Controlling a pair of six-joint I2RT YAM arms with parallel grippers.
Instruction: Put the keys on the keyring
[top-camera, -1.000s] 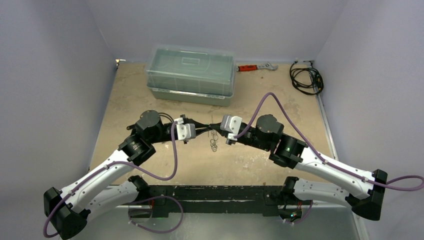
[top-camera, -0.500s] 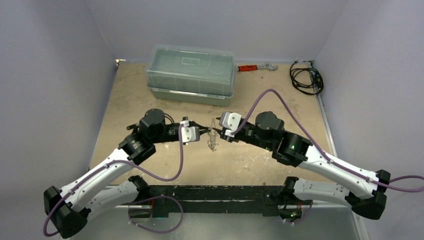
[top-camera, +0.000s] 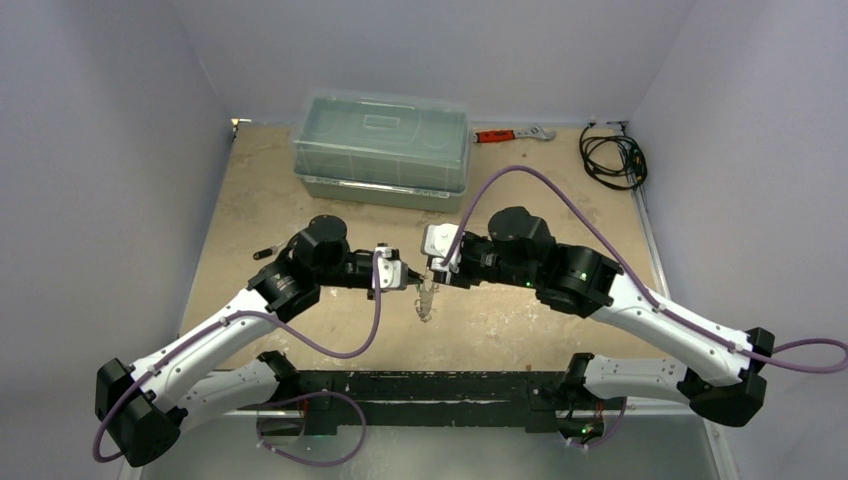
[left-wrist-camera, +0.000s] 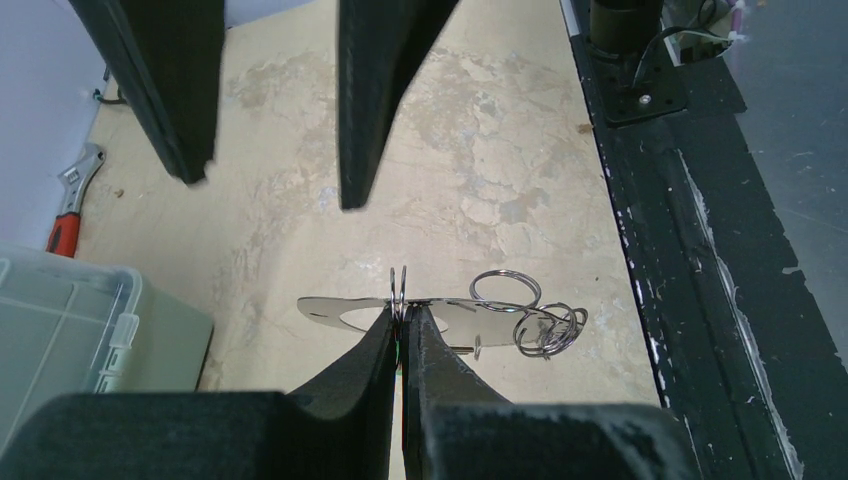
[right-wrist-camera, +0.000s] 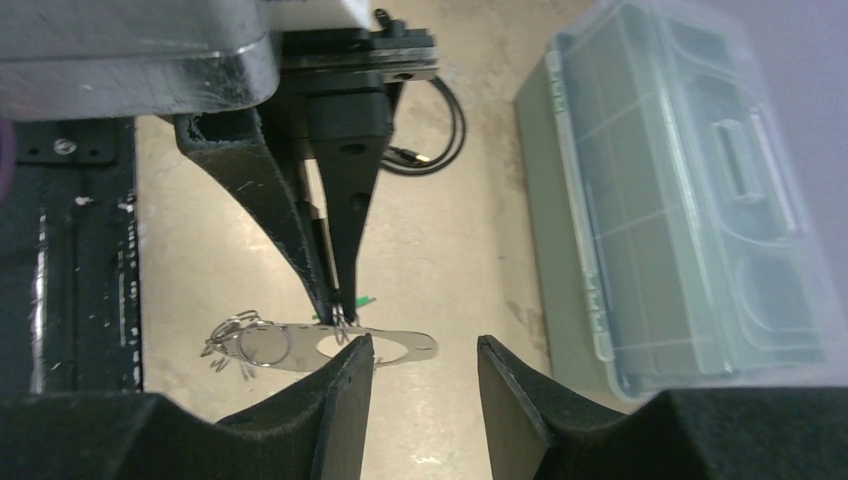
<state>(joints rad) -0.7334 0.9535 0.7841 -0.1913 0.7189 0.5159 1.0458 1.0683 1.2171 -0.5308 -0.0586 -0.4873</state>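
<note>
Slippage is the nearest danger. The keyring (left-wrist-camera: 399, 285) hangs in the air over the middle of the table (left-wrist-camera: 480, 150), and only the left gripper (left-wrist-camera: 400, 312) holds it, clenched on a thin double loop of wire at the very tips of its fingers. So narrow a pinch on round wire can let the loop roll or twist. If the right gripper (right-wrist-camera: 425, 340) nudges it while closing in, the whole bunch could turn out of line or drop.

A second risk is a wrong grab. The right gripper's jaws stand apart, grasping nothing, with the end of the flat tag (right-wrist-camera: 395, 347) just in front of them. If they shut there they would likely take the tag rather than the wire, and pulling against the left grip could bend the loop.

A third risk is tangling: the small rings (left-wrist-camera: 545, 330) at the far end of the tag are bunched together and could catch on a finger.

The keyring itself is fine silver wire threaded through a flat, pale oval tag that lies level between the two grippers, with a slot showing in its face. A green speck (right-wrist-camera: 362, 298) sits beside the left fingers. It may be the head of a key, but it is too small to tell.

Behind, well apart from all this, stands a clear lidded box (right-wrist-camera: 690, 200).
</note>
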